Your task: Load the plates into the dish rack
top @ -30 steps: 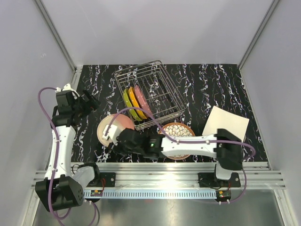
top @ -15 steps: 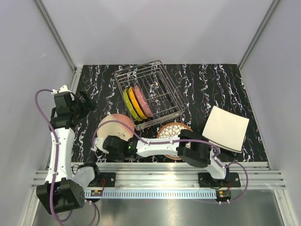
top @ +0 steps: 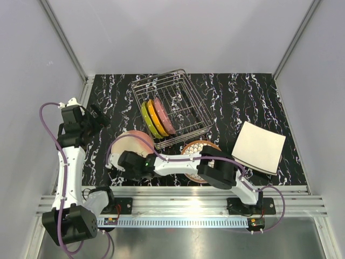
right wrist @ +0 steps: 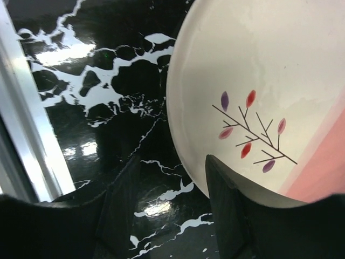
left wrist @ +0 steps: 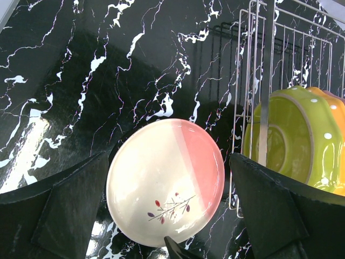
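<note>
I am swinging my right gripper [right wrist: 172, 167] leftward, jaws closing astride the rim of the cream-and-pink plate [left wrist: 164, 181]; loading into the dish rack [top: 178, 81] is pending.

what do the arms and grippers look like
Both the left arm and the right arm have white links and black joints, each trailing a purple cable. A small green light glows near the right wrist. The left gripper and right gripper are black, with broad wedge-shaped fingers.
</note>
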Tool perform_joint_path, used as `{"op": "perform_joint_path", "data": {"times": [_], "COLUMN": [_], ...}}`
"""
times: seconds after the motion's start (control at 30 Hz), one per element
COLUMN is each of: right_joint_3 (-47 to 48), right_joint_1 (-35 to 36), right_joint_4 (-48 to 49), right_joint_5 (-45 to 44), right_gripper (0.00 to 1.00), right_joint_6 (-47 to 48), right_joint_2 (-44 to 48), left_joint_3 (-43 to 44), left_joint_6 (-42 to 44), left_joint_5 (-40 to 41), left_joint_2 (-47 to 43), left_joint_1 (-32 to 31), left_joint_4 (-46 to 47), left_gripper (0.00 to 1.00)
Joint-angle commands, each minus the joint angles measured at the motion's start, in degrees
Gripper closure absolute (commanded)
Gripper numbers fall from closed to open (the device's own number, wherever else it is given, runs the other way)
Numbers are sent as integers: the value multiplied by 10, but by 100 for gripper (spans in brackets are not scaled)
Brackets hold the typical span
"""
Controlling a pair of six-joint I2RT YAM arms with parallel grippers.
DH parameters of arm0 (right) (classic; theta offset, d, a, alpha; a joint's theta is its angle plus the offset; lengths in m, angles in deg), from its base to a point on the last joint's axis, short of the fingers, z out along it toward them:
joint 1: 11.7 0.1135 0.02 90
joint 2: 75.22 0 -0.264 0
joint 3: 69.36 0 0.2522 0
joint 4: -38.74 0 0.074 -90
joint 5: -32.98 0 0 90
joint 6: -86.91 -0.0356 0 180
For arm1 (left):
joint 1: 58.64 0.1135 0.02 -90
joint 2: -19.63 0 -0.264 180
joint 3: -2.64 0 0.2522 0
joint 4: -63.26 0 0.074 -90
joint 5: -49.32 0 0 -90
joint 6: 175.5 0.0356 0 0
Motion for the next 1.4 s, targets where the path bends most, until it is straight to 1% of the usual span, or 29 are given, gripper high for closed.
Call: {"op": "perform_joint_path", "data": {"times": [0.0,0.13,0.17,0.27,0.3,0.37,0.5,0.53,0.6,0.67,0.7,0.9,1.13,1.37], "right_joint_3": [17,23,23,20,20,20,12,7,6,9,9,-4,-45,-86], "right_joint_1": [-6,-7,-7,-7,-8,-7,-7,-7,-7,-8,-7,-5,-6,-5], "right_joint_4": [17,14,14,16,13,12,21,23,25,23,21,32,77,121], "right_joint_5": [22,34,36,47,51,56,73,73,73,70,71,80,88,70], "right_gripper": [43,54,58,63,67,71,82,87,91,98,100,100,100,100], "right_joint_6": [-6,-10,-11,-17,-19,-24,-37,-39,-42,-45,-46,-56,-75,-93], "right_joint_2": [-12,-25,-26,-27,-28,-29,-16,-12,-4,1,2,36,114,162], "left_joint_3": [8,8,9,8,7,8,7,6,5,4,4,1,-4,-7], "left_joint_6": [0,0,1,0,0,-1,0,0,-1,1,1,1,-7,-27], "left_joint_5": [2,2,2,2,2,1,-2,1,3,7,7,16,30,13], "left_joint_2": [-9,-8,-8,-8,-8,-5,-5,-5,-6,-8,-8,-10,-2,13], "left_joint_1": [3,4,4,4,5,5,5,5,5,5,5,4,-1,-5], "left_joint_4": [14,14,14,15,15,15,15,15,15,14,15,14,12,10], "left_gripper": [1,1,1,1,1,1,1,1,1,1,1,1,1,1]}}
